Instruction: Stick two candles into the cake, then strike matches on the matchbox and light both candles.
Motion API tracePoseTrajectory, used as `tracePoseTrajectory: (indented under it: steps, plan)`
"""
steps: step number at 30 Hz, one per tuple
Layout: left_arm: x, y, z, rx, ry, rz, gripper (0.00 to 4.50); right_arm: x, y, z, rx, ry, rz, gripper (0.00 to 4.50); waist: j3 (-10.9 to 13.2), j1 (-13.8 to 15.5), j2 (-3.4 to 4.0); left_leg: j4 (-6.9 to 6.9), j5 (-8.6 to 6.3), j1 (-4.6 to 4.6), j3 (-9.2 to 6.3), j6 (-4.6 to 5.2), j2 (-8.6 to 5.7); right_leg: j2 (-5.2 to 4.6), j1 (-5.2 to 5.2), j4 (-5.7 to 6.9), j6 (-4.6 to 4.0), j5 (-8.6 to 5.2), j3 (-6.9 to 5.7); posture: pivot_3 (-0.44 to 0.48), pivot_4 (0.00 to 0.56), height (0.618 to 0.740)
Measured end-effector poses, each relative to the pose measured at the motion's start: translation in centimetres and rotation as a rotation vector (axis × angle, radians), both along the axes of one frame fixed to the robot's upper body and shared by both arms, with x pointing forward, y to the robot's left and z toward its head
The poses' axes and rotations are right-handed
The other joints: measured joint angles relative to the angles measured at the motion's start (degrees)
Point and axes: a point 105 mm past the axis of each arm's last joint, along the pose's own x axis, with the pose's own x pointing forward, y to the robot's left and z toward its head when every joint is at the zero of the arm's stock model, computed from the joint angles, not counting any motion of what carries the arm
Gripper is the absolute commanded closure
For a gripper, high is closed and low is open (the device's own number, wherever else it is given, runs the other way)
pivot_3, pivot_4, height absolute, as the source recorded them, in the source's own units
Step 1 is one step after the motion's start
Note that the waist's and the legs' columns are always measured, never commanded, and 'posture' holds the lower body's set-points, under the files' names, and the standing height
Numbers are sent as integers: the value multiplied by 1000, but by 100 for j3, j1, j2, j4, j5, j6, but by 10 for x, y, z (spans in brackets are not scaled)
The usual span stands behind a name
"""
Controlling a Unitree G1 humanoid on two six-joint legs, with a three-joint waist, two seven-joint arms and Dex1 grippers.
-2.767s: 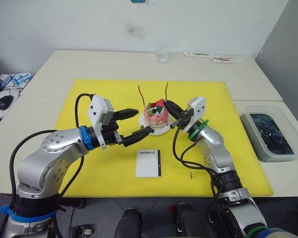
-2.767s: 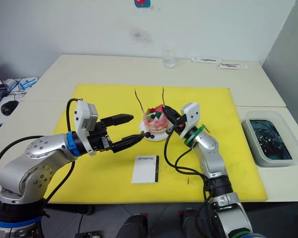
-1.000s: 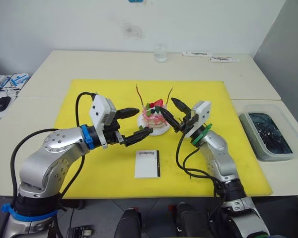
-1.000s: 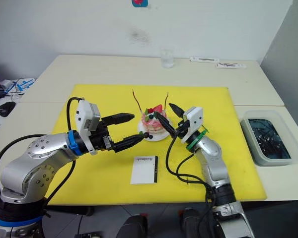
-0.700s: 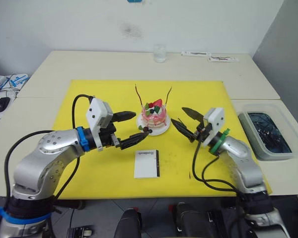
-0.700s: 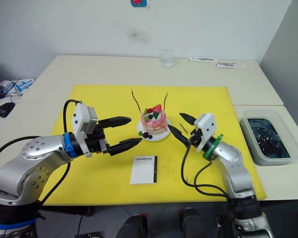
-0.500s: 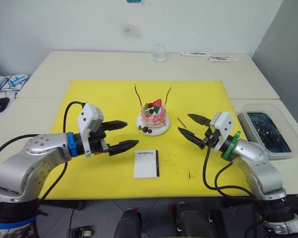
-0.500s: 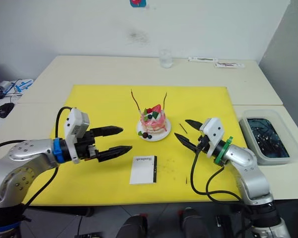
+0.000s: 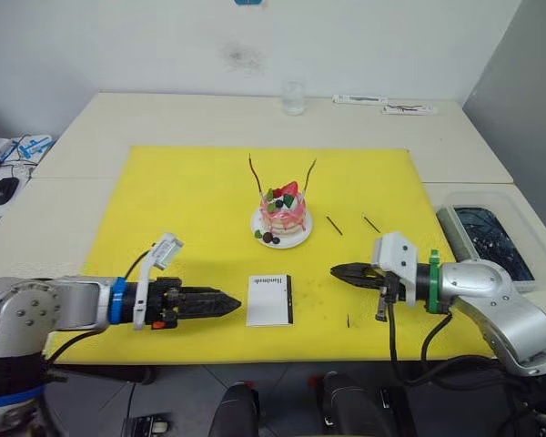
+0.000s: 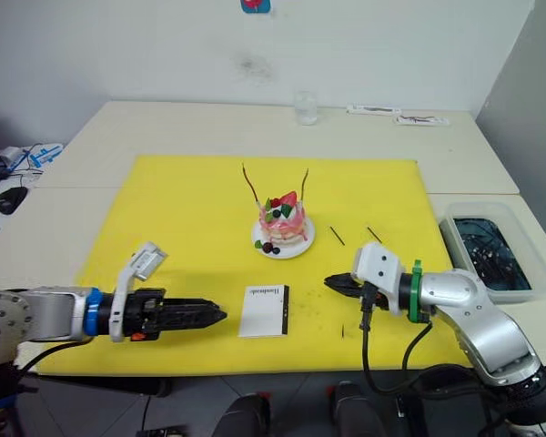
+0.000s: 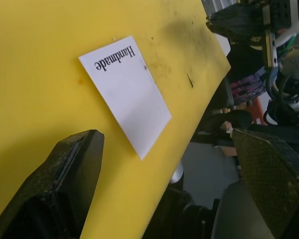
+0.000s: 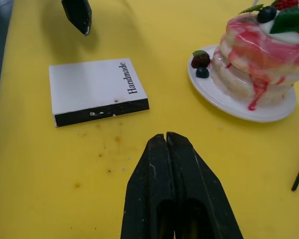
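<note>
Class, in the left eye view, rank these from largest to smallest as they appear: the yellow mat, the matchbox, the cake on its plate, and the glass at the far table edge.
1. Yellow mat, by far.
2. Cake on its plate and matchbox: the cake on its plate looks larger.
3. Glass: smallest here, though it stands farthest from the camera.

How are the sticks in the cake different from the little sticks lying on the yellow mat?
The candles stand upright in the cake; the matches lie flat on the yellow mat. The candles are longer and wavy; the matches are shorter and straight. Both are very thin.
</note>
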Motion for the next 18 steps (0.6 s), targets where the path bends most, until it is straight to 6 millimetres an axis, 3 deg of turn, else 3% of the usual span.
tracePoseTrajectory:
  steps: [6,18]
  plan:
    - [7,-11,-14,-12,54,30,0,-4,10,-9,-45,28,49,4472,0,10,-1,-7,0,-3,-4,-1,-1,0,-4,2,11,6,-4,0,150,740]
    - [12,-28,-22,-46,69,38,0,1,22,-40,-122,87,89,4472,-3,43,-3,4,1,2,-5,-2,-9,-6,5,2,5,3,-1,0,150,740]
